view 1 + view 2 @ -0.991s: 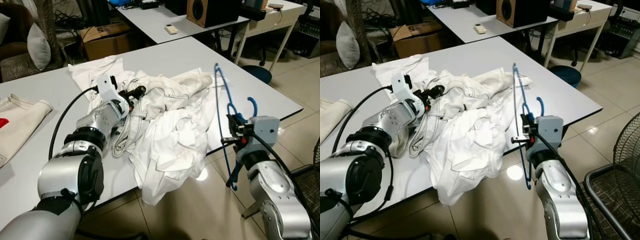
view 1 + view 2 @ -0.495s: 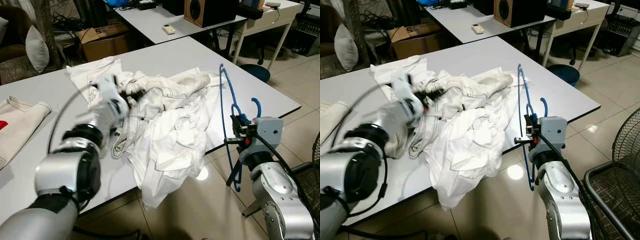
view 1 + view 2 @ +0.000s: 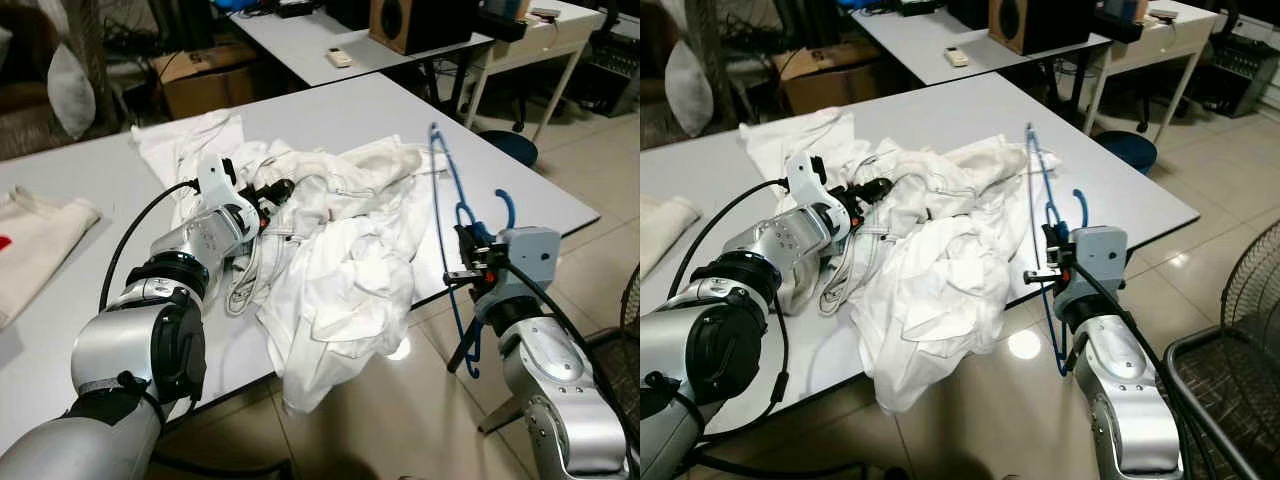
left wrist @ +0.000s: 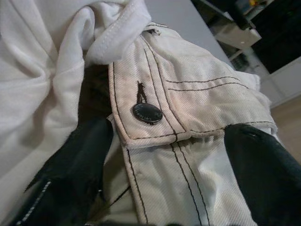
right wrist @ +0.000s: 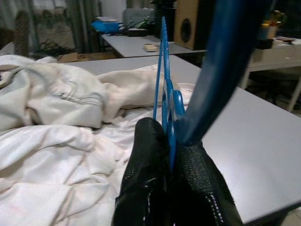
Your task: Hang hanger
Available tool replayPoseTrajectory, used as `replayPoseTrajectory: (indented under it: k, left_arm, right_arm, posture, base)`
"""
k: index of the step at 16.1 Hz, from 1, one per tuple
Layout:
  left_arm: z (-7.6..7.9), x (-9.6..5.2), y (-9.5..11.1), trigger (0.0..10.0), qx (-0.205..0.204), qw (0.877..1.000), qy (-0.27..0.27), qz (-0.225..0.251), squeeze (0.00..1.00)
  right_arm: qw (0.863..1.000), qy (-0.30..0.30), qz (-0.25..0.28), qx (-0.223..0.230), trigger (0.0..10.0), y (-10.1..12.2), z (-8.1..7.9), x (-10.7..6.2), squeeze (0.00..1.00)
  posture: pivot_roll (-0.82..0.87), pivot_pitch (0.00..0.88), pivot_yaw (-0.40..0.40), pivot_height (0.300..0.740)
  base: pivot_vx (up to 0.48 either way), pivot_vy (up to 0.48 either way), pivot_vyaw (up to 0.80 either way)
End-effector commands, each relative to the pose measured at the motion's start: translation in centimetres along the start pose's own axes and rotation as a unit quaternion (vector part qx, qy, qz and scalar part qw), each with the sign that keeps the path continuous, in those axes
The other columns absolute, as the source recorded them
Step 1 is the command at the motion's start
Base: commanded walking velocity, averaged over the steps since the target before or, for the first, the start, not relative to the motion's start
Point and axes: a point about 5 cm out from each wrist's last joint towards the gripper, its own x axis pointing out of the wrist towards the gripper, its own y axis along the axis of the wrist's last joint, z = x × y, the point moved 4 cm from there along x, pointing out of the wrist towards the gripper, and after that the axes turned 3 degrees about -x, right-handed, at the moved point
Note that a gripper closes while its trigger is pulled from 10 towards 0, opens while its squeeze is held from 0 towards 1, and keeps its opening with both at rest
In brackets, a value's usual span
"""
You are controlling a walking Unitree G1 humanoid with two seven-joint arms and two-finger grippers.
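Observation:
A blue plastic hanger (image 3: 447,200) stands nearly upright beside the grey table's (image 3: 330,110) right front edge. My right gripper (image 3: 462,272) is shut on its middle, by the hook; in the right wrist view the black fingers (image 5: 150,188) are pinched on the blue bar (image 5: 165,94). A heap of white clothes (image 3: 340,250) covers the middle of the table and droops over the front edge. My left gripper (image 3: 275,188) lies on the heap's left part. In the left wrist view its fingers (image 4: 70,174) stand apart, open, on either side of a stitched white waistband with a dark button (image 4: 146,113).
A folded cream cloth (image 3: 35,250) lies at the table's left. Behind stands a second table (image 3: 300,40) with a remote (image 3: 342,58) and a speaker (image 3: 420,20), plus a cardboard box (image 3: 200,75). A blue stool (image 3: 515,145) and a wire fan guard (image 3: 1230,350) are on the right, on tiled floor.
My left arm was blurred in motion half a second ago and now rests still on the waistband, near where it was a second ago. The held hanger has swayed only slightly.

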Motion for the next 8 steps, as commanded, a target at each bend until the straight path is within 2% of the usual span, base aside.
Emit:
replayPoseTrajectory:
  k: [1, 3, 8]
  left_arm:
    - [0.5, 0.1, -0.4, 0.0, -0.002, 1.000, -0.019, -0.009, 0.00]
    - [1.0, 0.2, -0.9, 0.0, 0.005, 0.999, -0.040, -0.017, 0.00]
    - [2.8, 0.3, 0.3, 0.0, -0.037, 0.995, -0.093, 0.016, 0.00]
  right_arm:
    - [1.000, 0.014, -0.002, 0.001, 10.0, 0.1, -0.4, 0.4, 0.00]
    - [1.000, 0.020, -0.001, -0.002, 10.0, 0.2, -0.6, 0.7, 0.00]
    - [0.999, 0.032, 0.001, -0.006, 10.0, 0.3, -1.0, 1.2, 0.00]
  posture:
    - [-0.22, 0.000, 0.037, 0.740]
    - [-0.22, 0.000, 0.026, 0.740]
    - [-0.22, 0.000, 0.032, 0.740]
  base:
    - [0.000, 0.000, 0.00]
    - [0.000, 0.000, 0.00]
    - [0.000, 0.000, 0.00]
